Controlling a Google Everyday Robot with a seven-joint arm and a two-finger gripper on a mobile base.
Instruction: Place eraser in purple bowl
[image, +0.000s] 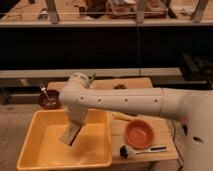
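Raised above the rectangular yellow plastic tub (31, 150), the two-finger gripper (74, 129) hangs at the end of the white robot arm (125, 102), which stretches in from the right and bends downward at its rounded elbow. At the gripper's tip sits the small oblong tan eraser (69, 136), tilted on a diagonal with its lower end towards the tub's floor. The jaws seem to be pinching the eraser between them, though they are hard to separate from the block in this view.

The small round dark purple bowl (49, 101) stands on the light wooden table (145, 83), just beyond the tub's far left corner and apart from the eraser. A metal utensil (44, 90) leans in the purple bowl.

To the right of the tub, on the same table, rests a larger round orange-red bowl (138, 133). In front of it lies a brush with a dark round head and a pale handle (137, 149), near the table's front edge. A small dark item (120, 86) lies towards the table's far side, partly behind the arm.
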